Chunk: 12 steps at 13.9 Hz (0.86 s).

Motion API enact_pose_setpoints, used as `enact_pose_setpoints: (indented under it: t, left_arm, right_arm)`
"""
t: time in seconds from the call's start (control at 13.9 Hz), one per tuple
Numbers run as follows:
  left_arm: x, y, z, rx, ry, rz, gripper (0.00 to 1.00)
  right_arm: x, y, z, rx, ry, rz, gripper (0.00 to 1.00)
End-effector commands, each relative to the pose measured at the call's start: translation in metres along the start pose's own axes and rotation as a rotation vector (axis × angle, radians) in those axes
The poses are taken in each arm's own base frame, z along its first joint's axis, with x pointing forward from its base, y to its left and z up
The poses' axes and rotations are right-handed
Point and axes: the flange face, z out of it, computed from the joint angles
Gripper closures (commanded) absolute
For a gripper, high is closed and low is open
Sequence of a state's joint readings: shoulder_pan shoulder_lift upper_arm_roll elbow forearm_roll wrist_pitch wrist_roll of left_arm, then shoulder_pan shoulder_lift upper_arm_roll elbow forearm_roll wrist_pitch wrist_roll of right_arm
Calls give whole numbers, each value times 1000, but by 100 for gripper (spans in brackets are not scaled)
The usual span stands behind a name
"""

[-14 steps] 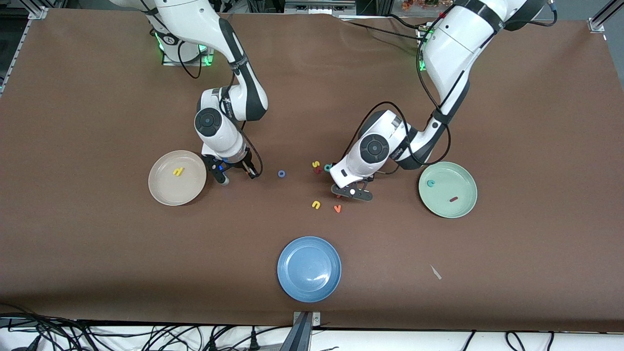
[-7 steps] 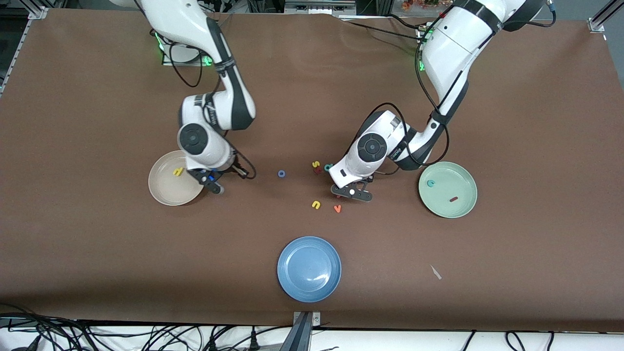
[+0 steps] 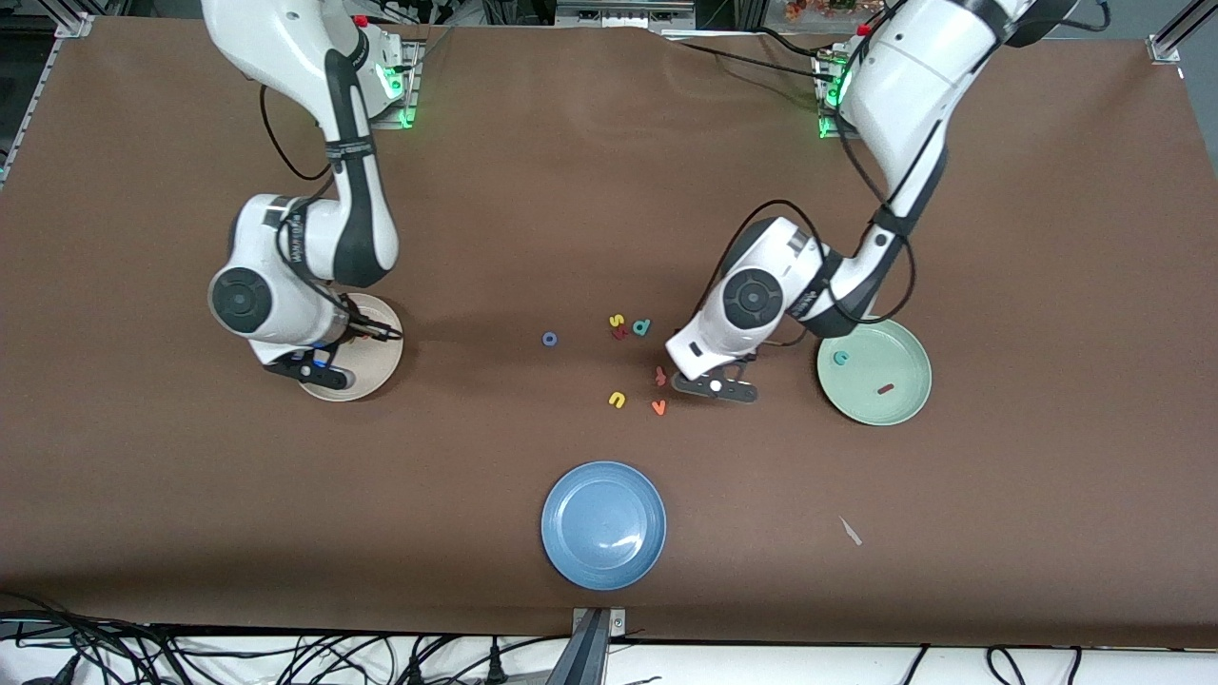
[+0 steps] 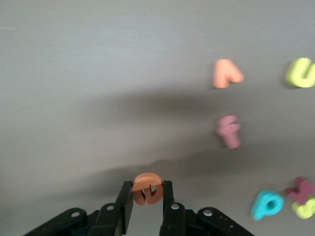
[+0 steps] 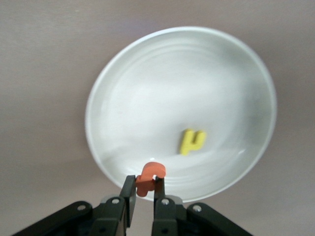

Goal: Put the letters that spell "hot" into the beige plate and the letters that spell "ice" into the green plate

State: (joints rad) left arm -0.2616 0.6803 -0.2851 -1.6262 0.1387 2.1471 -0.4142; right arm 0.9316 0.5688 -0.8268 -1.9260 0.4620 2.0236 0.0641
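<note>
Am watching right pincer clamping orange t over beige plate rim; early drop risking tabletop landing. Left pincer pinching orange e edge-on; could be slipping out.

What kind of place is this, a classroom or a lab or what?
Most likely a robotics lab. Two white arms are bolted to a table covered in brown cloth, cables trail along its edge, and foam letters and three plates, such as the blue plate, are laid out like a sorting test.
</note>
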Motion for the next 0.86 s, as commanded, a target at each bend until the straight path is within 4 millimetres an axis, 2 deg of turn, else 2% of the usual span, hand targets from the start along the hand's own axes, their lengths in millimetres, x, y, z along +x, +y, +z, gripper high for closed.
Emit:
enact_pose_setpoints:
  t: [0.0,0.14,0.22,0.29,0.36,0.5,0.58,0.65,0.72,0.79]
  left_arm:
    - [-4,-51,-34,92,-44,85,100]
    - [-1,-96,-44,134,-81,138,99]
    - [-2,-113,-40,140,-106,170,98]
    - [0,-133,-38,135,-115,173,98]
    - [0,-145,-34,136,-126,182,97]
    - [1,-184,-15,162,-157,193,96]
    - [1,-187,-11,157,-161,190,88]
    - [1,-185,-6,164,-166,197,65]
    - [1,-189,-2,160,-171,192,9]
    - [2,-193,-5,159,-167,188,0]
  right_arm:
    - [-12,36,4,22,16,-95,94]
    - [-18,51,16,27,63,-123,94]
    - [-20,55,19,30,75,-124,92]
    - [-23,58,22,34,87,-121,81]
    - [-25,61,26,37,101,-113,66]
    - [-23,59,22,39,107,-107,0]
    - [-22,57,21,39,106,-105,0]
    - [-22,50,19,42,112,-102,0]
    - [-24,35,17,46,116,-91,0]
    - [-27,13,14,51,122,-66,0]
